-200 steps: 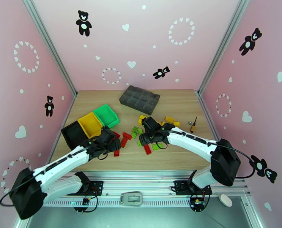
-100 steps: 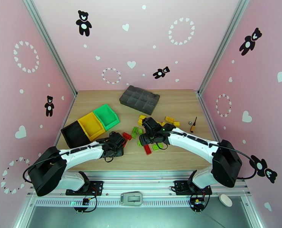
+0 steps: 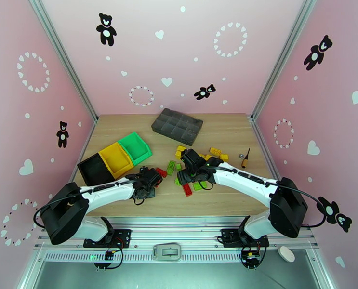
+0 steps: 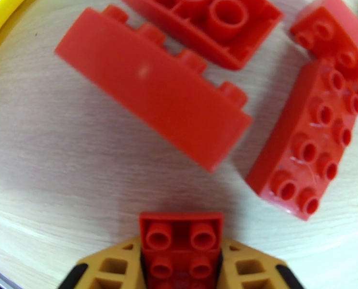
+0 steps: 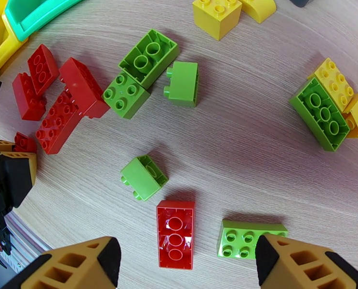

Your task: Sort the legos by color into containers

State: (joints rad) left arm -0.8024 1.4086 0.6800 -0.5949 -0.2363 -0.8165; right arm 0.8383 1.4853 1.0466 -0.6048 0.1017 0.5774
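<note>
Snugly pinched across smooth sides by left gripper [image 4: 181,266], red brick [image 4: 181,237], likely light, rigid, slick; right gripper [image 5: 187,256] spread wide, empty

- Your left arm [image 3: 106,191] lies low, stretched forward and inward from its base, with the elbow out to the left.
- Your left gripper [image 4: 181,258] points downward, its tan fingers [image 4: 111,266] pressed against both sides of a red brick [image 4: 181,237].
- Your right arm [image 3: 246,181] reaches forward and left, with the elbow raised out to the right.
- Your right gripper [image 5: 186,258] has its wrist pitched down and its jaws spread wide, gripping nothing.
</note>
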